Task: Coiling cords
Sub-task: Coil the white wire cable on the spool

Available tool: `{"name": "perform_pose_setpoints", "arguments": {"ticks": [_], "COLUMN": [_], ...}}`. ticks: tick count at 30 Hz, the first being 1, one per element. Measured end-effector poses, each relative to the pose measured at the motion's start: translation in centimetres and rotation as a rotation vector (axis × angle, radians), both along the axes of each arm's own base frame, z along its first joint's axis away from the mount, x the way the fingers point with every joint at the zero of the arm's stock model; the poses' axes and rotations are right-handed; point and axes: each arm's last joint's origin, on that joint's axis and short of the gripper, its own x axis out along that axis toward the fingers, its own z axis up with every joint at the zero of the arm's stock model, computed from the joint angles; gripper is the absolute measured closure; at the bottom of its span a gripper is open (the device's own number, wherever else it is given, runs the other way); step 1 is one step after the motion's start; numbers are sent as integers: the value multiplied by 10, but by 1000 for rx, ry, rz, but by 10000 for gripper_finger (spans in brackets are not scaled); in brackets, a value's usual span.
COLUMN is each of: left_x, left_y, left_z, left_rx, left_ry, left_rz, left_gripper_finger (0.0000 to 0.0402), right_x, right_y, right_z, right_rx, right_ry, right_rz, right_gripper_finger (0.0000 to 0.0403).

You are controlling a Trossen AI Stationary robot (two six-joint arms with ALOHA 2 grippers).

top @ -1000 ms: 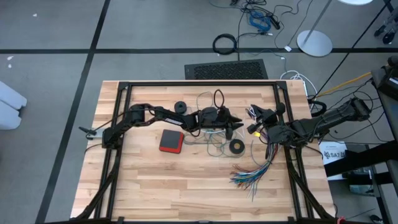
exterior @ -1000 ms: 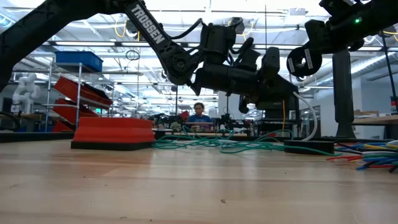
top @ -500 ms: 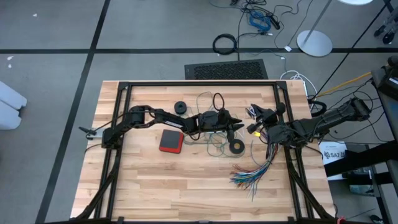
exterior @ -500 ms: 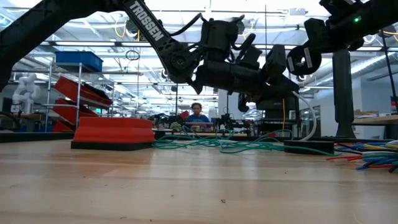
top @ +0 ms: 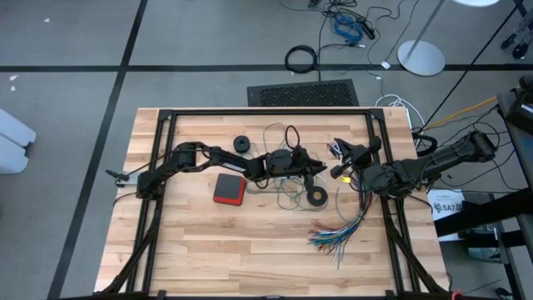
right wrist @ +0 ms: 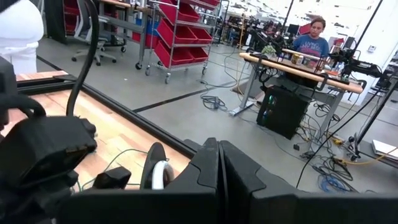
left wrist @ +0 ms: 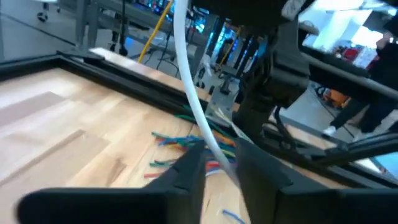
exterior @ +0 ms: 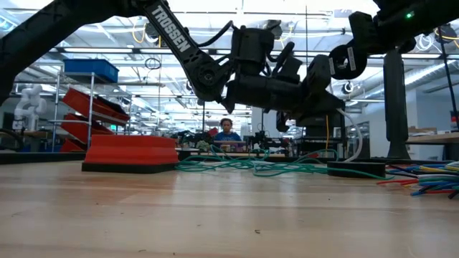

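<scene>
Between your left gripper's (left wrist: 217,171) narrow fingers runs the white cord (left wrist: 186,81) — seemingly unclamped, it may slip free; right gripper (right wrist: 217,168) shut on a black ring-shaped roll.

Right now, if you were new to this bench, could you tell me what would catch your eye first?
Probably the left gripper near the table's middle, its fingers either side of the white cord running up between them. Below it the teal-green cord lies in loose loops, between a red pad and a black tape ring. The shut right gripper waits above the fanned multicoloured wires.
</scene>
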Motion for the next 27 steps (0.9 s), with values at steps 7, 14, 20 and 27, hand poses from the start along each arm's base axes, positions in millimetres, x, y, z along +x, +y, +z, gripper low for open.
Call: {"name": "perform_pose_setpoints", "arguments": {"ticks": [7, 14, 20, 27], "left_x": [2, 11, 17, 19], "left_y": [-8, -8, -1, -8], "left_z": [3, 14, 26, 28], "left_rx": [87, 159, 178, 190], "left_ry": [0, 20, 33, 33], "left_rz": [-30, -43, -39, -74], "left_gripper_finger": [392, 398, 398, 399], "right_x": [0, 4, 13, 19], "right_y": [0, 1, 4, 3], "right_z": [2, 4, 0, -10], "right_rx": [6, 13, 0, -41], "right_ry": [-20, -55, -36, 50], "right_rz": [-1, -1, 2, -45], "right_gripper_finger": [403, 403, 403, 403]}}
